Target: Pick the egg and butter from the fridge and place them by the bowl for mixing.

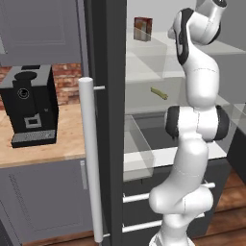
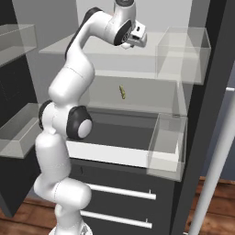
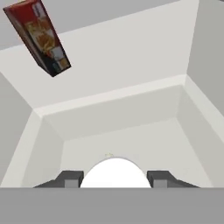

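— Where's the egg (image 3: 115, 172)?
— On the fridge's (image 1: 109, 72) upper shelf, squarely between the fingertips (image 3: 70, 178), both touching it (jaws closed on it).
— And the butter (image 1: 159, 92)?
— One shelf lower; red box (image 3: 38, 36) behind.

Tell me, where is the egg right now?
In the hand view the egg sits between the gripper's two fingertips, on a pale fridge shelf, with the reddish box farther back.
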